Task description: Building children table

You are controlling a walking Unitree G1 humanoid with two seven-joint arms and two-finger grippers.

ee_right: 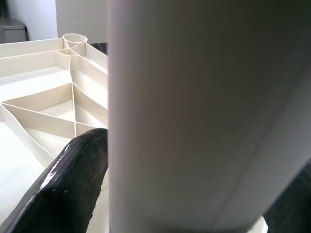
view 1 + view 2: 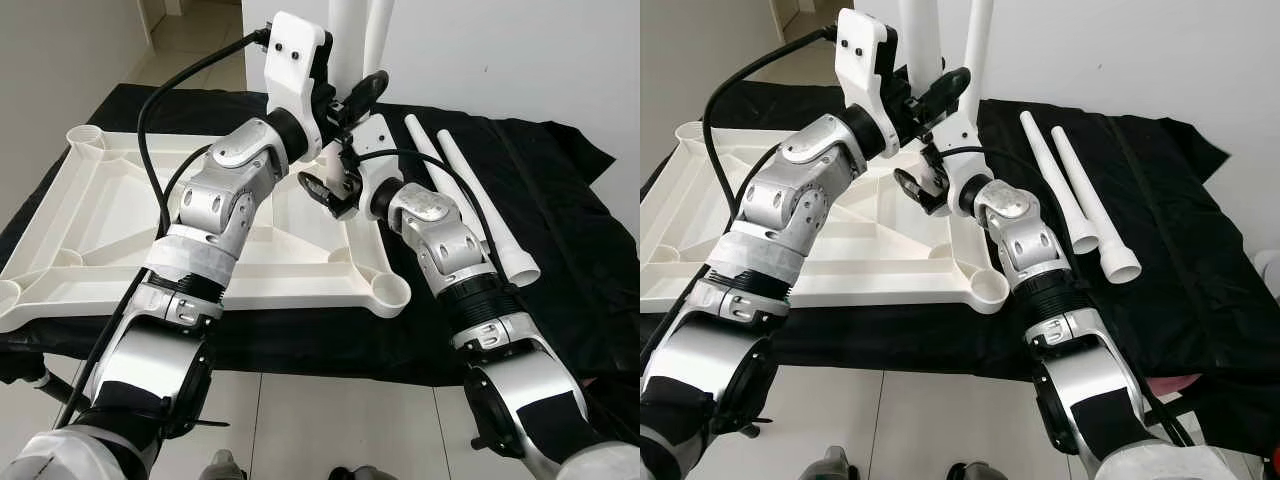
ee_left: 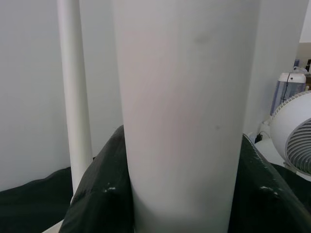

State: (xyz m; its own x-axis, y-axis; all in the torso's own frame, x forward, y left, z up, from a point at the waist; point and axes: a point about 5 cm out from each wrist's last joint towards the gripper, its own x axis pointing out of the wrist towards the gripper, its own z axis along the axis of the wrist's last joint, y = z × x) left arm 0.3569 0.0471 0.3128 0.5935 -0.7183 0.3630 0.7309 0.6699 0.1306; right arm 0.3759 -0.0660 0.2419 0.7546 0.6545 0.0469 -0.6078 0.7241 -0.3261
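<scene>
The white children's table top point(image 2: 90, 220) lies upside down on a black cloth. A white table leg point(image 2: 345, 35) stands upright over its far right corner. My left gripper point(image 2: 352, 100) is shut on this leg high up; in the left wrist view the leg point(image 3: 184, 121) sits between the dark fingers point(image 3: 97, 194). Lower on the same leg my right gripper point(image 2: 325, 192) is open around it, one black finger point(image 1: 73, 179) standing clear of the leg point(image 1: 194, 121). A second upright leg point(image 2: 379, 30) stands just behind.
Two more white legs point(image 2: 1065, 185) point(image 2: 1095, 210) lie side by side on the black cloth point(image 2: 560, 230) to the right of the table top. A white wall rises behind. Pale floor tiles point(image 2: 330, 420) run along the near edge. A white fan point(image 3: 294, 141) stands off to one side.
</scene>
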